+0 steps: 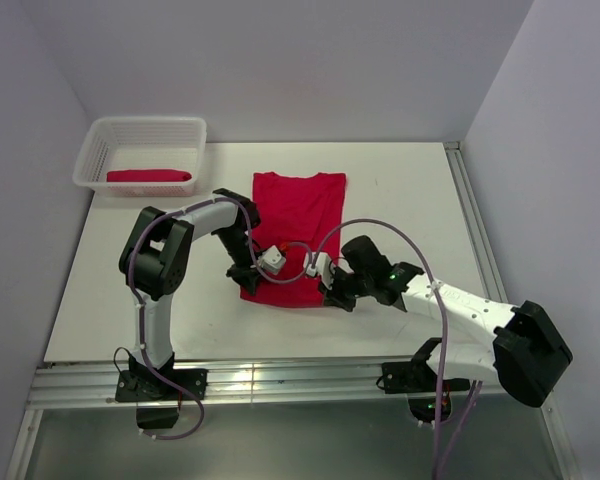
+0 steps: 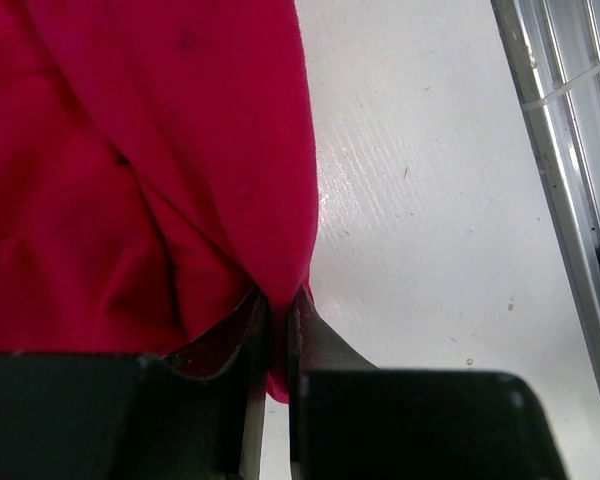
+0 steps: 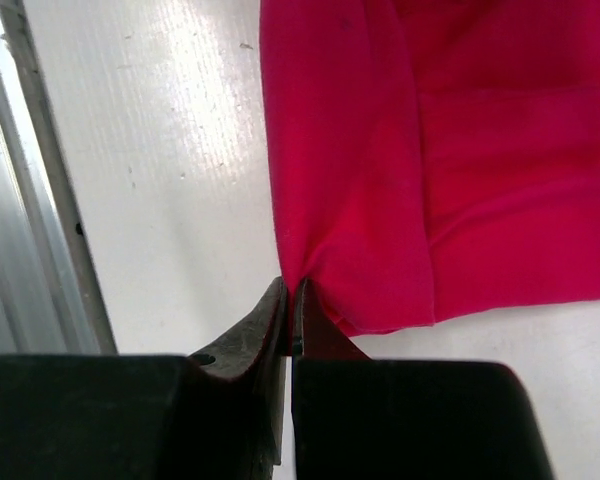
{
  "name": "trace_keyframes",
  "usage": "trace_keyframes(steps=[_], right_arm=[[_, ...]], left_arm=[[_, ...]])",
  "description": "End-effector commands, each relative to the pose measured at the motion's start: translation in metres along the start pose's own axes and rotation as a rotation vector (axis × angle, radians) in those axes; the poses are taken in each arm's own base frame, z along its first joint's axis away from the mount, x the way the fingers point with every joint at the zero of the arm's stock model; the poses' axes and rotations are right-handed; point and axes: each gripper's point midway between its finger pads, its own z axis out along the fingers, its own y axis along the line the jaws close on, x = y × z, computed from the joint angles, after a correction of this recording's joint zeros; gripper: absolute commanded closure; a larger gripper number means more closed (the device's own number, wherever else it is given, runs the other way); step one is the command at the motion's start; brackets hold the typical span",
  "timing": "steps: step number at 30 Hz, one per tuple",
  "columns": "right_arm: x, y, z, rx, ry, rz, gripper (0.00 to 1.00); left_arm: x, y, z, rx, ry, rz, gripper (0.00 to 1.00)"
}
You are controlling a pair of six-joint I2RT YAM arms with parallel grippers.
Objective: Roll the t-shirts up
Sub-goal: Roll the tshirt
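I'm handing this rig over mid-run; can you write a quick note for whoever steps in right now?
Left gripper: jaws shut on the near left corner of the flat t-shirt.
Right gripper: jaws shut on its near right corner.
Done: one rolled t-shirt lies in the white mesh basket.
Left: roll the flat t-shirt, probably starting from the pinched near hem.

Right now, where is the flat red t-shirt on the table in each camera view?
Top external: flat t-shirt mid-table, near hem between left pincer and right pincer.
Left wrist: flat t-shirt fills upper left, edge pinched in left pincer.
Right wrist: flat t-shirt fills upper right, corner pinched in right pincer.
Shared landmark: white table beside the cloth.
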Motion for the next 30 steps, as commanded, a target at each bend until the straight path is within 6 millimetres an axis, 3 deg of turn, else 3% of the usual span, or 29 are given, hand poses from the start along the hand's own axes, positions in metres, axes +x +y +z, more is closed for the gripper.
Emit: trace_keyframes(steps=[1,3,7,14,22,27,30], right_arm=[[-0.016,-0.006,-0.01,-0.01,-0.027,0.069,1.0],[-0.022,-0.007,-0.013,-0.054,-0.027,0.106,1.0],[-0.016,-0.021,-0.01,-0.088,0.003,0.215,1.0],[-0.014,-0.024,0.001,-0.196,0.08,0.311,1.0],[-0.015,-0.011,0.013,-0.289,0.162,0.618,1.0],[-0.025,-0.01,0.016,-0.207,0.048,0.638,1.0],[-0.021,-0.004,0.023,-0.217,0.036,0.712,1.0]], left_arm=[[0.003,-0.006,-0.008,0.005,0.028,-0.02,0.94],[0.003,-0.008,-0.01,0.012,0.021,-0.033,0.94],[0.003,-0.012,-0.013,0.021,0.007,-0.04,0.94],[0.007,-0.014,-0.021,0.002,-0.01,-0.062,0.95],[0.014,-0.013,-0.023,-0.001,-0.016,-0.075,0.95],[0.018,-0.013,-0.024,-0.002,-0.008,-0.074,0.96],[0.019,-0.011,-0.025,-0.001,-0.008,-0.078,0.96]])
